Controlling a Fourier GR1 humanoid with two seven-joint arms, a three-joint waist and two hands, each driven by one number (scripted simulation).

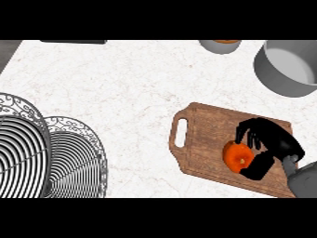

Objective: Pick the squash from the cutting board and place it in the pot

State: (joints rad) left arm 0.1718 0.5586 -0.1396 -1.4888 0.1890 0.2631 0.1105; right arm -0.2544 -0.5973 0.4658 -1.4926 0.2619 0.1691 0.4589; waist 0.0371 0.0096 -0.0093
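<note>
On the wooden cutting board point(202, 139), toward its right half, lies the squash point(236, 157), a small round orange piece with a paler spot on its face. It rests on the board, not lifted. Over it sits the right hand point(276, 140), its grey forearm coming in from the lower right corner. Its black fingers point(253, 128) curl down over the far side of the squash and the thumb point(258, 168) presses in from the near side, so the hand is closed around it. Far off at the upper right of the white marbled bench point(120, 79) stands the grey pot point(284, 82), well apart from the board. Two wire baskets point(30, 148) stand at the left edge.
</note>
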